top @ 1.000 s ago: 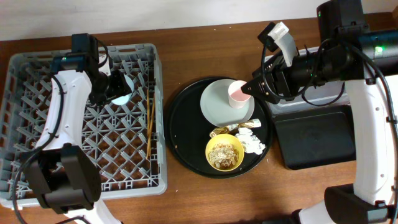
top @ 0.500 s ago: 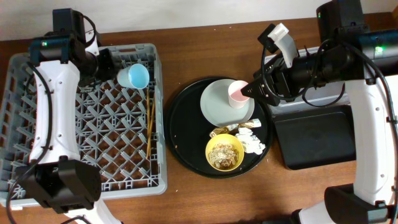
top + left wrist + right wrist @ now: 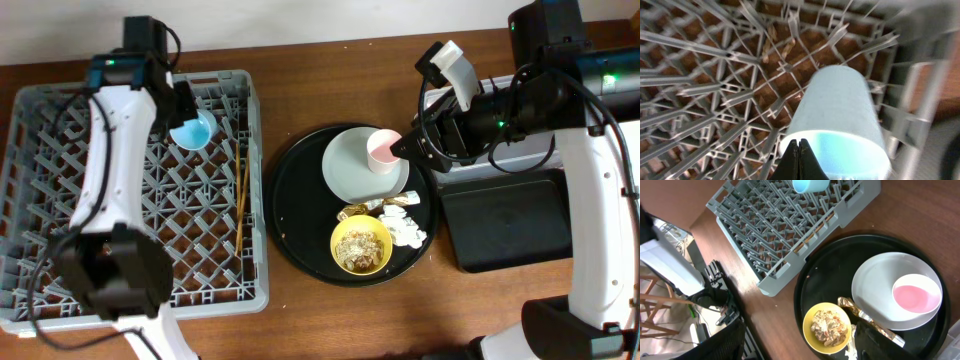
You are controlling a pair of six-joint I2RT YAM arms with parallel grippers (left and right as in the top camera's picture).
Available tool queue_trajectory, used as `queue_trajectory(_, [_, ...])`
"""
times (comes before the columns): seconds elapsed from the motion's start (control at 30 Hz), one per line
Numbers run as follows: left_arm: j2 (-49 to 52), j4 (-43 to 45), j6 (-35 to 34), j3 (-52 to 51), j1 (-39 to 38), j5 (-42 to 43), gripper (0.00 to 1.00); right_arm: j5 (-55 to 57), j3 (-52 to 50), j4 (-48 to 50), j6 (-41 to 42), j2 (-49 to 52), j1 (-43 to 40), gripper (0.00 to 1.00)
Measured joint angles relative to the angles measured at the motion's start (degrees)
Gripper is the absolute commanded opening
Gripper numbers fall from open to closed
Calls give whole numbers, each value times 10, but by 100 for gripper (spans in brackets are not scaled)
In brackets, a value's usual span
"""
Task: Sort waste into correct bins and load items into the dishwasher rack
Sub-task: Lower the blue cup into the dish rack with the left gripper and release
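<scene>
The light blue cup point(image 3: 193, 131) lies on its side on the pegs in the far right part of the dishwasher rack point(image 3: 180, 230). My left gripper point(image 3: 800, 150) is shut right at the cup's rim point(image 3: 840, 110), its fingers pressed together with nothing between them. Two chopsticks point(image 3: 241, 190) lie in the rack. My right gripper point(image 3: 405, 148) hangs open above the round tray, beside the pink cup point(image 3: 383, 150) standing on the plate point(image 3: 345, 170). Below them are the yellow bowl point(image 3: 827, 327) of food scraps, a foil wrapper point(image 3: 375, 206) and tissue wads point(image 3: 405, 228).
The large round black tray point(image 3: 295, 210) holds the plate, bowl and waste between rack and bins. The shallow black tray point(image 3: 505, 225) sits at the right, and the clear tub point(image 3: 530, 160) behind it is partly covered by my right arm.
My left gripper has closed and swung right over the light blue cup, which shifted slightly left and nearer in the rack. My right gripper has stayed by the pink cup.
</scene>
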Motion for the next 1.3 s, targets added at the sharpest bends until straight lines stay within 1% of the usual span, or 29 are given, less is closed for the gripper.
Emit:
queue_trajectory(0.07, [-59, -8, 0, 0, -4, 13, 0, 0, 0, 0, 0, 0, 0, 70])
queue_trajectory(0.13, [-73, 9, 0, 0, -5, 29, 0, 0, 0, 0, 0, 0, 0, 70])
queue_trajectory(0.23, [-59, 62, 0, 0, -19, 45, 0, 2, 0, 1, 0, 0, 0, 71])
queue_trajectory(0.33, [10, 126, 0, 0, -54, 54, 0, 2, 0, 0, 0, 0, 0, 71])
queue_trajectory(0.37, [26, 130, 0, 0, -57, 54, 0, 2, 0, 0, 0, 0, 0, 71])
queue_trajectory(0.4, [47, 126, 0, 0, -58, 54, 0, 4, 0, 0, 0, 0, 0, 71])
queue_trajectory(0.47, [54, 78, 2, 1, -57, 54, 0, 11, 0, 0, 0, 0, 0, 71])
queue_trajectory(0.57, [54, -33, 19, 1, -56, 57, 0, 16, 0, 0, 0, 0, 0, 71])
queue_trajectory(0.67, [54, -74, 21, 1, -56, 56, 0, 17, 0, -1, 0, 0, 0, 71])
queue_trajectory(0.77, [48, -75, 21, 1, -56, 56, 0, 17, 0, 0, 0, 0, 0, 71])
queue_trajectory(0.8, [31, -75, 21, 1, -56, 56, 0, 17, 0, 0, 0, 0, 0, 71])
queue_trajectory(0.87, [-54, -75, 21, 1, -56, 56, 0, 17, 0, 0, 0, 0, 0, 71])
queue_trajectory(0.93, [-103, -116, 12, 4, -58, 57, 0, 18, 0, 0, 0, 0, 0, 71])
queue_trajectory(0.97, [-104, -105, 10, -5, -61, 56, 0, 18, 0, 0, 0, 0, 0, 71])
queue_trajectory(1.03, [-96, -64, 7, -63, -72, 56, 0, 19, 0, 0, 0, 0, 0, 71])
queue_trajectory(1.07, [-97, -23, 6, -121, -72, 56, 0, 19, 0, 0, 0, 0, 0, 71])
queue_trajectory(1.1, [-93, -13, 6, -153, -72, 56, 0, 19, 0, -1, 0, 0, 0, 71])
queue_trajectory(1.17, [-91, -21, 5, -188, -73, 59, 0, 19, 0, 0, 0, 0, 0, 71])
queue_trajectory(1.23, [-91, -59, 6, -196, -73, 58, 1, 19, 0, 0, 0, 0, 0, 71])
queue_trajectory(1.3, [-91, -77, 5, -199, -73, 54, 0, 19, 0, 0, 0, 0, 0, 71])
